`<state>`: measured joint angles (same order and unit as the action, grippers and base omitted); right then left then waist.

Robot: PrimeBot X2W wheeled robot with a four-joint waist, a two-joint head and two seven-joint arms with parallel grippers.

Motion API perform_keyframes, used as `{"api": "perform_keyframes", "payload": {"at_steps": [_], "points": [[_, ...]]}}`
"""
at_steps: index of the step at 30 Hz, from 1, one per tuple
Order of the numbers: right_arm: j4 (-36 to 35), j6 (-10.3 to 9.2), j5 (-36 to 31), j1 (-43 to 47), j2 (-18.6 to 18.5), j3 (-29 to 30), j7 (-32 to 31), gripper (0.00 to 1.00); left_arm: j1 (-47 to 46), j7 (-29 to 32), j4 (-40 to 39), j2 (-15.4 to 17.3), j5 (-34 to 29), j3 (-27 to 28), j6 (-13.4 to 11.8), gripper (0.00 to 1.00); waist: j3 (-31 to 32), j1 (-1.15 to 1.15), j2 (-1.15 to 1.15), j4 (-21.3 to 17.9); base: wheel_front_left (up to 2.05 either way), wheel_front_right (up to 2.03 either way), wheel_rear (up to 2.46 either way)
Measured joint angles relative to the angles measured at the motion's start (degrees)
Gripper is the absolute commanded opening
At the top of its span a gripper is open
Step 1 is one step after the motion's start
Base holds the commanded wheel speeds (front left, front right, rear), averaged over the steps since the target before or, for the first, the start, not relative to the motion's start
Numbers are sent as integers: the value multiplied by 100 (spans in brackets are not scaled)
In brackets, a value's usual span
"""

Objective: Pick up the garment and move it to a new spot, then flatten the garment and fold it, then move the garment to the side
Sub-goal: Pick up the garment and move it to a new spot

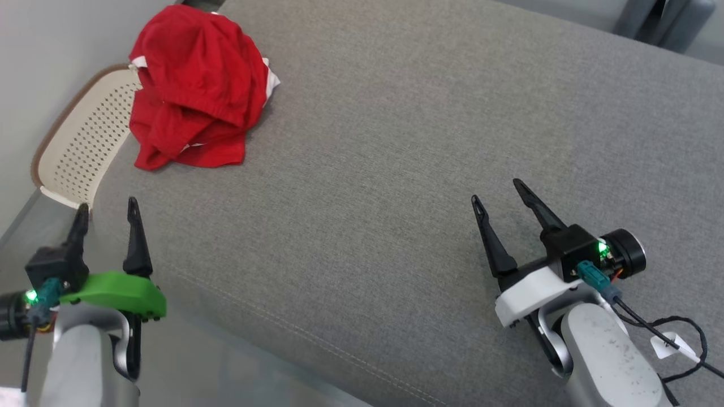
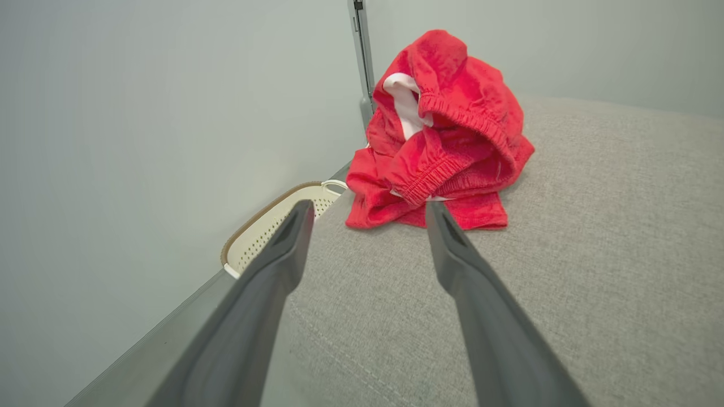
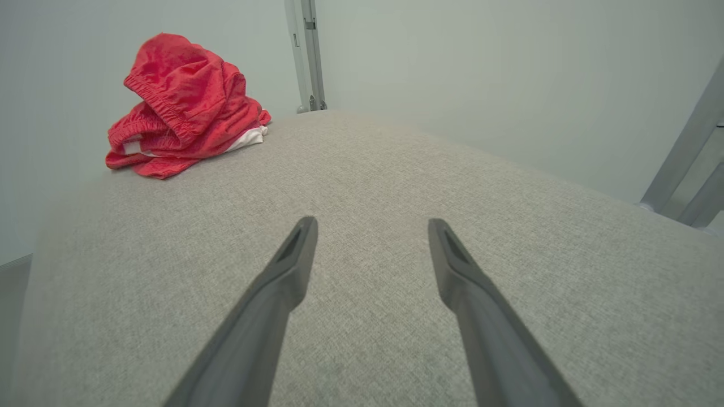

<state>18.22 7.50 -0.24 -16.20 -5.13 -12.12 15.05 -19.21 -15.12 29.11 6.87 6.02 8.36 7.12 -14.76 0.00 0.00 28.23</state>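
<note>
The red garment [image 1: 198,90] lies bunched in a loose heap at the far left corner of the grey upholstered surface [image 1: 430,147], its elastic waistband turned outward and a strip of white showing at its edges. One side of the heap reaches the left edge of the surface, close to a cream perforated basket [image 1: 85,141] with a brown rim that stands lower down beside the surface, against the pale wall [image 2: 141,113]. The left gripper [image 1: 108,203], on a wrist with a green cover, hangs at the near left edge of the surface, its two dark fingers spread well apart with nothing between them. They point toward the garment, and in the left wrist view the tips frame the lower edge of the heap without touching it. The right gripper [image 1: 496,190], on a wrist with a white cover, hovers over the near right part of the surface, well apart from the garment, its fingers likewise parted wide and holding nothing; it does not touch the fabric beneath. A small white tag [image 1: 670,343] lies just beside the right forearm [image 1: 605,350]. In the right wrist view a slim metal post [image 3: 308,56] rises behind the far edge of the surface, just to the right of the garment
</note>
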Motion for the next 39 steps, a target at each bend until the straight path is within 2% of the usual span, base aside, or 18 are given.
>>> {"api": "perform_keyframes", "payload": {"at_steps": [8, 13, 18, 23, 28, 29, 30, 31, 36, 39], "points": [[-167, 0, -67, -369, -171, -154, 0, 100, -1172, -1, 447, 374, 145, 66, 20, 100, -709, 0, 0, -353, 0, 0, 0], [-268, 0, -76, -639, -227, -367, 0, 100, -1824, -1, 866, 768, 363, -32, 25, 100, -1123, 0, 0, -600, 0, 0, 0], [-366, 0, -83, -893, -252, -538, 0, 100, -2248, -2, 1432, 1163, 577, -159, 25, 100, -1437, 0, 0, -895, 0, 0, 0], [-538, 4, -80, -996, -253, -568, 11, 100, -2728, -3, 2201, 1482, 829, -2, 26, 100, -1709, 0, 0, -1174, 0, 0, 0], [-653, 11, -80, -1020, -235, -498, 32, 100, -3165, -3, 2700, 1541, 1058, 15, 26, 100, -1970, 0, 0, -1359, 0, 0, 0], [-668, 12, -80, -1023, -216, -482, 46, 100, -3213, -3, 2752, 1551, 1101, 18, 26, 62, -2001, 0, 0, -1398, 0, 0, 0], [-679, 13, -80, -1026, -200, -465, 47, 100, -3240, -3, 2738, 1582, 1099, 29, 26, 6, -2028, 0, 0, -1432, 0, 0, 0], [-699, 13, -80, -1031, -189, -448, 53, 100, -3275, -3, 2688, 1635, 1080, 29, 26, 0, -2056, 0, 0, -1460, 0, 0, 0], [-666, 13, -45, -1012, -99, -313, 53, 100, -3347, 0, 1917, 1720, 849, -11, 26, 0, -2015, 0, 0, -1556, 0, 0, 0], [-578, 8, 11, -901, -57, -204, 47, 100, -3364, 0, 1235, 1659, 880, -360, 26, 0, -1866, 0, 0, -1588, 0, 0, 0]]}}
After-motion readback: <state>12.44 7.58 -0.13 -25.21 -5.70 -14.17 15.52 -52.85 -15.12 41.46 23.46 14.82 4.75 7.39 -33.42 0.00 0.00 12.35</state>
